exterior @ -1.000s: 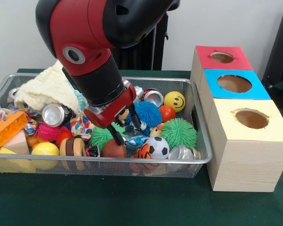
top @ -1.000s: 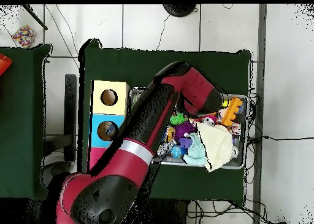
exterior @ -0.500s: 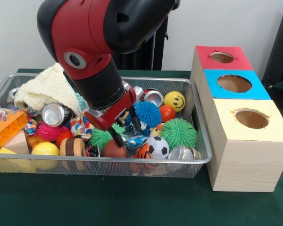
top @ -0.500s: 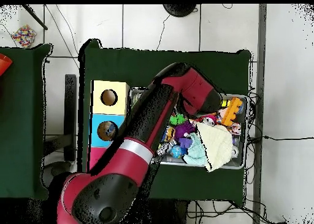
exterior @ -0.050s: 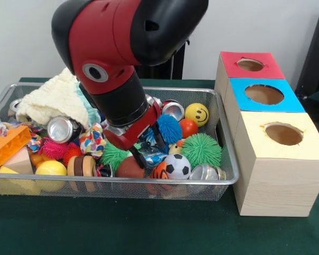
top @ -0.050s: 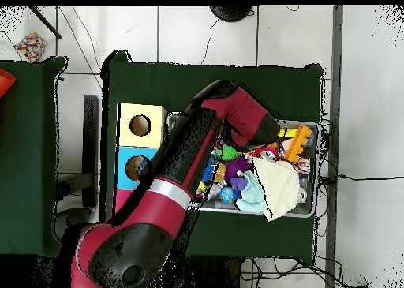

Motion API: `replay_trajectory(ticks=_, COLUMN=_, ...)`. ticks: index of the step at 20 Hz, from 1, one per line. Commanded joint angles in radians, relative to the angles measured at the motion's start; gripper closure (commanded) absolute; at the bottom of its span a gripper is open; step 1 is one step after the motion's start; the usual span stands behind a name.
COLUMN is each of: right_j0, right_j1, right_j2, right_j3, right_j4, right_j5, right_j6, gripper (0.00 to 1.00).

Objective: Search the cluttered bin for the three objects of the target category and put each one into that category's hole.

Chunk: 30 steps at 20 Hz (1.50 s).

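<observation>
Bin (exterior @ -0.050s: pixel 229 175) clutter is the risk: the released pincer (exterior @ -0.050s: pixel 150 150), fingers spread over the blue crushed can (exterior @ -0.050s: pixel 152 157) mid-bin, could nudge the soccer ball (exterior @ -0.050s: pixel 177 165) or brown ball (exterior @ -0.050s: pixel 129 168) beside it and pinch wrongly.

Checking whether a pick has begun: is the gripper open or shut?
Open. In the front view the gripper has its two black fingers spread apart, reaching down among the toys in the wire bin, with nothing clamped between them.
</observation>
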Motion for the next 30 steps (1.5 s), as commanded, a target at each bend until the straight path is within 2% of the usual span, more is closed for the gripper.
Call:
replay_trajectory(ticks=1, right_j0=0.009, right_j1=0.076, right_j2=0.081, right_j3=-0.033, right_j4=0.045, right_j5=0.042, right_j6=0.252, gripper=0.0)
replay_trajectory(ticks=6, right_j0=0.011, right_j1=0.092, right_j2=0.071, right_j3=-0.037, right_j4=0.036, right_j5=0.032, right_j6=0.25, gripper=0.0)
replay_trajectory(ticks=20, right_j0=0.02, right_j1=0.196, right_j2=0.008, right_j3=-0.09, right_j4=-0.091, right_j5=-0.158, right_j6=0.305, gripper=0.0)
replay_trajectory(ticks=30, right_j0=0.017, right_j1=0.235, right_j2=-0.019, right_j3=-0.118, right_j4=-0.117, right_j5=-0.209, right_j6=0.318, gripper=0.0)
